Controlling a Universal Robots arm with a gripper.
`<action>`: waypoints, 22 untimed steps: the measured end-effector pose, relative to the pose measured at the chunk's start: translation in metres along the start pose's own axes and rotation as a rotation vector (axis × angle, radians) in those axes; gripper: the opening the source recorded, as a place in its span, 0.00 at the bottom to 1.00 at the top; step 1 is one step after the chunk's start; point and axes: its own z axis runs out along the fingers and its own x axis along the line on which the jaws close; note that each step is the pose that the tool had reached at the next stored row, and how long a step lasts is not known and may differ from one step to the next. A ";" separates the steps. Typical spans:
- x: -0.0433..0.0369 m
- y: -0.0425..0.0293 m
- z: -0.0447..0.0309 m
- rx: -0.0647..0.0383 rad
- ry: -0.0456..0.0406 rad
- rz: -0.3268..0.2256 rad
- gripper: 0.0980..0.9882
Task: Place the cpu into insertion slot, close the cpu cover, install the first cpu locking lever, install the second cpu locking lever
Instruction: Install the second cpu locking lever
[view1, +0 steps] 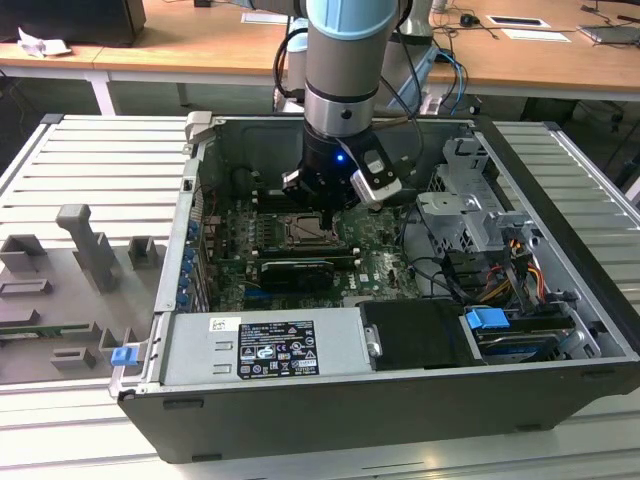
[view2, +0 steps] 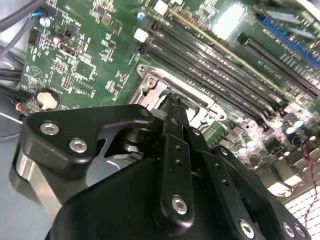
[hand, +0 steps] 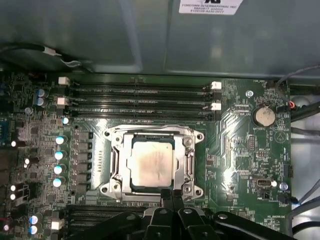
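The gripper (hand: 172, 200) is nearest in both wrist views, its black fingers (view2: 175, 150) pressed together with nothing between them, tips at the edge of the slot (hand: 152, 165). In the second wrist view the gripper body hides most of the slot. The cpu (hand: 151, 163) lies flat in the slot, its face tan and dull. The cover (hand: 187, 150) lies closed around it, a silvery frame. In the exterior view the arm (view1: 345, 60) hides part of the board (view1: 375, 255).
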 end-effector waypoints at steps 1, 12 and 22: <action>0.0001 -0.0028 0.0000 -0.001 -0.0001 0.000 0.01; 0.0304 -0.0124 0.0065 -0.017 0.0001 -0.007 0.01; 0.0399 -0.0253 0.0165 -0.066 -0.0012 -0.011 0.01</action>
